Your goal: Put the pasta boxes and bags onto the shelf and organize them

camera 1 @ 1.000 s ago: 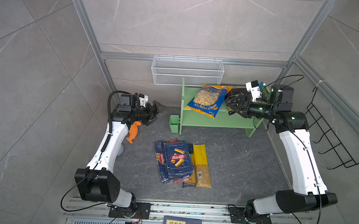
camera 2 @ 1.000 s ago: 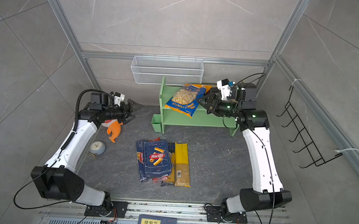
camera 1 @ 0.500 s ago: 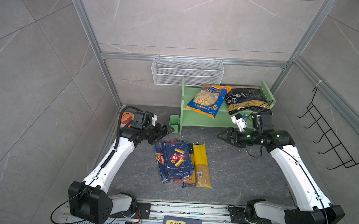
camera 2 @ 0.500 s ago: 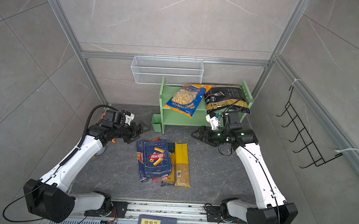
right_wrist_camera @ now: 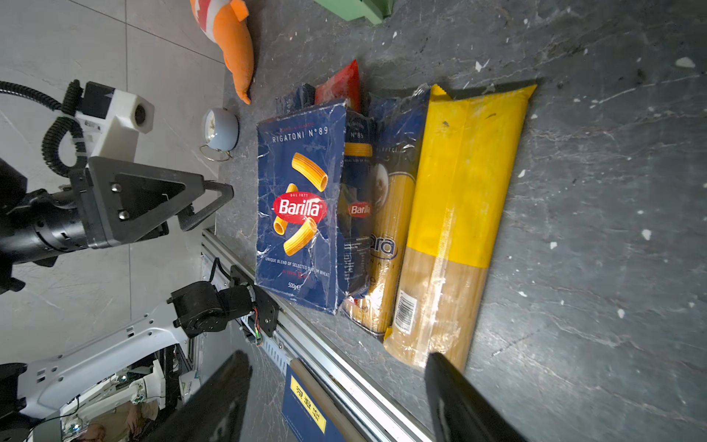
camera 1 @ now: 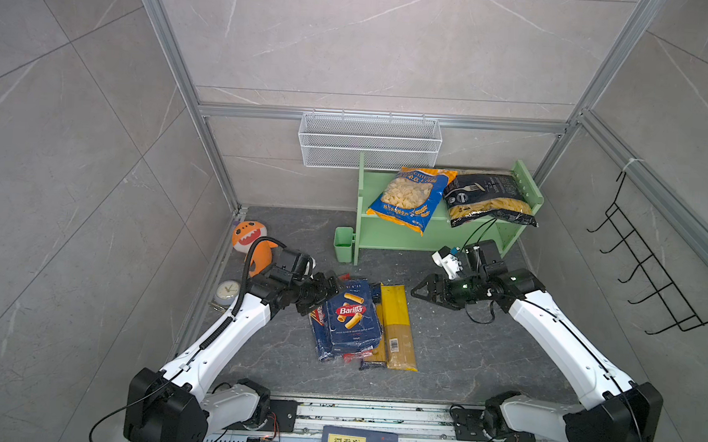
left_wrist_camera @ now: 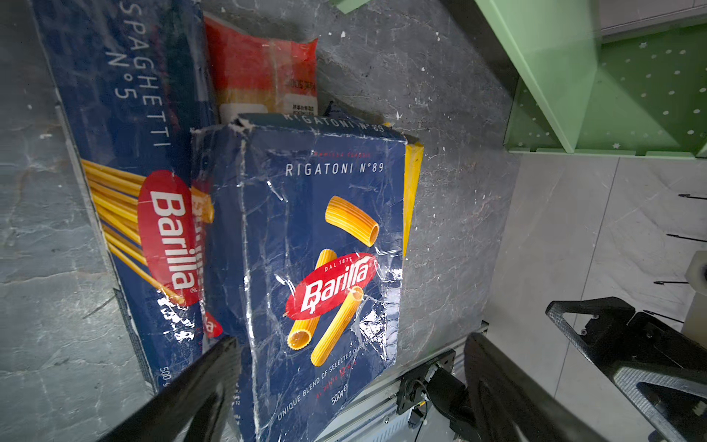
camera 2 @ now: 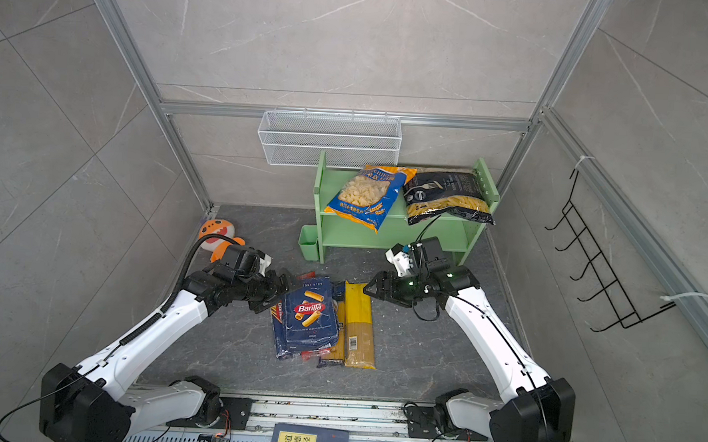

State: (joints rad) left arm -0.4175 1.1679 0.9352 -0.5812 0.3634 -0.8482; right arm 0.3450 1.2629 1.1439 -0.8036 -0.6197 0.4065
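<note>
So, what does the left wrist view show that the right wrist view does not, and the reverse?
Only the left wrist view: the printed face of the Barilla spaghetti pack and the dotted side panel of the shelf. Only the right wrist view: the orange plush toy, the small clock, the dark-blue-and-yellow spaghetti pack. Both: the rigatoni box atop the pile and the red pack.

Even, fairly bright overhead light filled both top views and left only soft shadows on the dark floor. White glare streaked the crinkled film of the rigatoni box in the left wrist view. Close to the lens, the fingers of the right gripper were blurred, dark shapes.
</note>
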